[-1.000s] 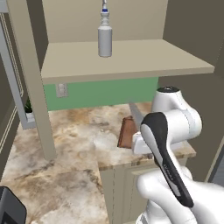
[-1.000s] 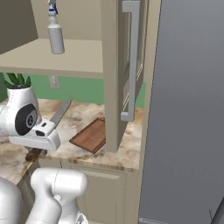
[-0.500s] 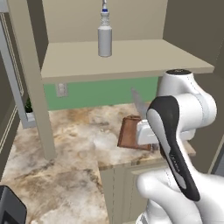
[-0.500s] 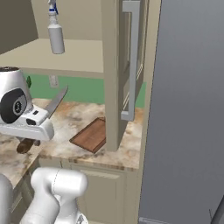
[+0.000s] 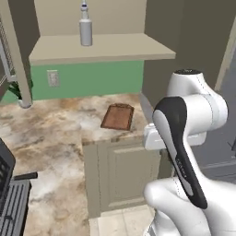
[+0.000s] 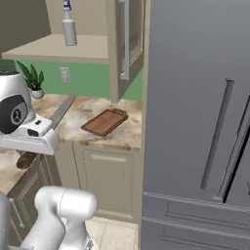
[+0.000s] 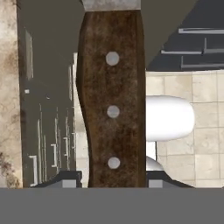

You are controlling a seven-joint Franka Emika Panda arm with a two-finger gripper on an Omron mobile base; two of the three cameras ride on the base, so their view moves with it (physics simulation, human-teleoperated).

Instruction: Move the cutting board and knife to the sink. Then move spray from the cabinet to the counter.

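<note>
**Ana:** Hand view is showing the knife [image 7: 113, 100] close up: its dark brown riveted handle is running straight up between the two finger tips, which are pressing on it from either side. So the gripper [image 7: 113, 177] is clamped on the knife handle.

**Ben:** Right base view is agreeing. The silver blade [image 6: 62, 111] is sticking up and forward from the hand, and the whole knife is hanging in the air off the counter's [image 6: 97, 139] front edge.

**Ana:** And the cutting board [image 5: 118, 117] is lying flat on the counter near the corner, well apart from the hand.

**Ben:** The spray [image 5: 85, 26] is standing upright on the cabinet [image 5: 101, 50] shelf above.

**Ana:** I'm judging we're in the knife-carrying step, with board and spray not yet handled.

**Ben:** A coffee machine with a ribbed drip tray [image 5: 11, 209] is showing at the lower left of the left base view; I'm guessing that's the sink side, though I cannot tell for sure.

**Ana:** Then the next move is calling for swinging the knife over there, keeping the blade clear of the counter edge, and lowering before letting go.
</note>
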